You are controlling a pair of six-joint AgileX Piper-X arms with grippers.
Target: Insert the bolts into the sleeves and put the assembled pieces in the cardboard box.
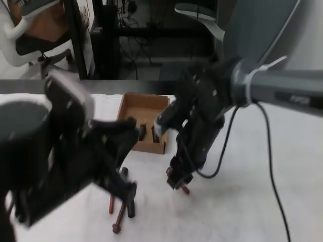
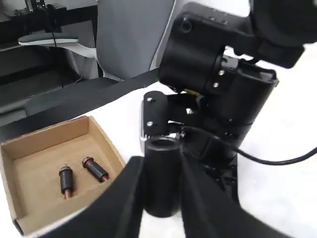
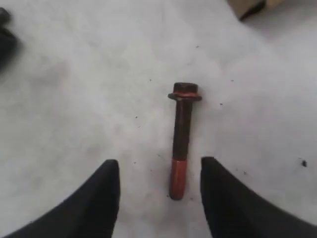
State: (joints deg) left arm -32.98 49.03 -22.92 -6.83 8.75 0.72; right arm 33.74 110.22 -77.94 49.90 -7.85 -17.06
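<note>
High view: cardboard box [image 1: 145,112] on the surface [image 1: 252,212], near the right fingers [image 1: 175,179].
Left wrist view: left fingers [image 2: 126,196] clamp an upright sleeve [image 2: 161,188]. Two assembled pieces [image 2: 67,182] lie in the box beside them.
Right wrist view: right fingers spread wide, with a bolt [image 3: 182,141] lying flat between them, not touching either.

No legible text or labels
</note>
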